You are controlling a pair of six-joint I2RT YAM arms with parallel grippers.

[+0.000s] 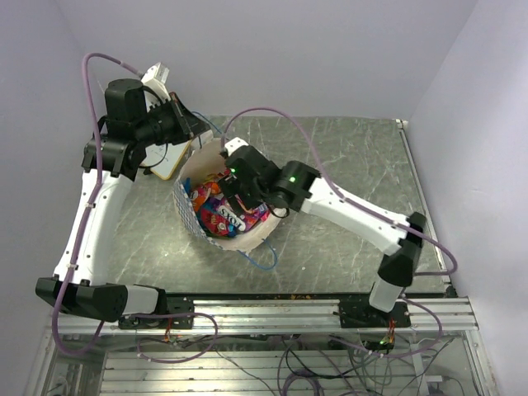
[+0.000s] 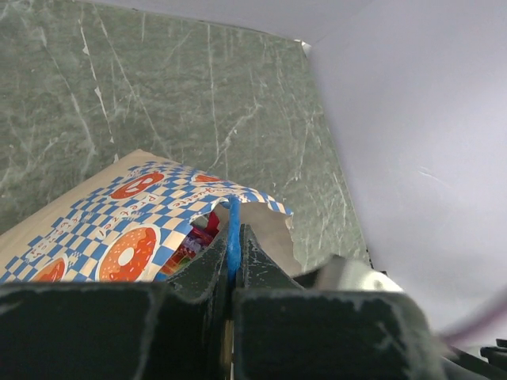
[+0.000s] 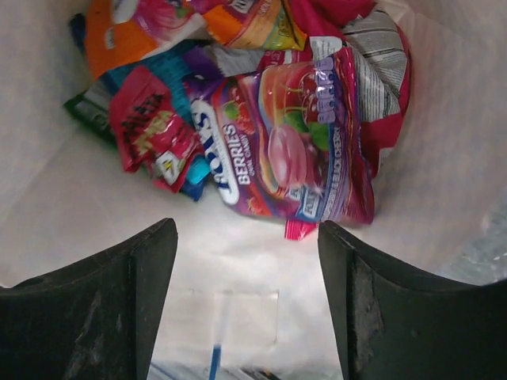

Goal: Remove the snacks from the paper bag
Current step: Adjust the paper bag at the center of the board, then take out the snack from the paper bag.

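The paper bag [image 1: 247, 235] stands open in the middle of the table, with its checkered band and orange-red logos in the left wrist view [image 2: 119, 229]. My left gripper [image 1: 196, 129] is shut on a blue cord handle [image 2: 232, 237] at the bag's far rim and holds it up. My right gripper [image 1: 233, 191] is open inside the bag's mouth, above the snacks [image 1: 216, 210]. In the right wrist view my open gripper [image 3: 245, 237] hangs over a large red-pink packet [image 3: 309, 142], an orange one [image 3: 131, 36], a small red one [image 3: 150, 127], a green one [image 3: 87, 107] and a blue one [image 3: 190, 186].
A wooden-framed whiteboard [image 1: 171, 161] lies behind the bag under the left arm. The bag's other blue cord handle [image 1: 266, 260] trails on the marble table [image 1: 346, 157] at the front. Walls close the back and right sides.
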